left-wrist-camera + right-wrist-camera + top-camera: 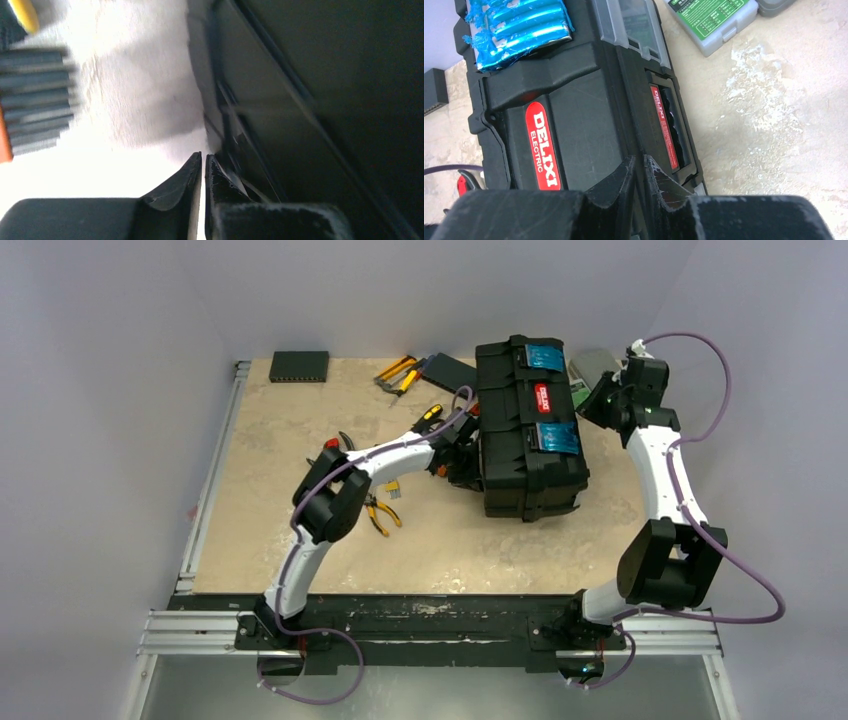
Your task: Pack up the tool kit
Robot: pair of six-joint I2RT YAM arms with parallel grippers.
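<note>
**Q:** Where does the toolbox sit for you?

**Me:** The black toolbox (525,430) stands right of centre in the overhead view, lid down. Its long axis runs up and down that frame, away from my bases. The red-labelled handle (543,398) lies along that axis, between two blue latches (558,438).

**Q:** And the loose tools?

**Me:** They are out on the table (280,540), all left of the box. The yellow-black pliers (383,513) are beside my left forearm, and more yellow-handled tools (398,372) lie near the upper edge.

**Q:** Which jaws are nearer?

**Me:** Both are at the box. My left jaws (455,448) are against its left long wall, together, with nothing between them. My right jaws (603,400) hang beside its right long wall, near the middle. They are all but together, with only a thin slit and nothing in it. For the tools, my left arm is far nearer, because the box lies between them and my right arm. I judge the lid has to come open before anything goes in.

**Q:** What does one view give that another doesn't?

**Me:** The overhead view gives the layout but hides how my jaws stand. The left wrist view shows those jaws, the dark box wall filling its right half and pale table on its left. At its left edge is a blurred ribbed grey thing I can't name. The right wrist view reads the handle's label and shows a clear compartment lid (634,25) at the top. At its upper right, the small grey case with a green label (711,20) lies on the table, apart from the box.
</note>
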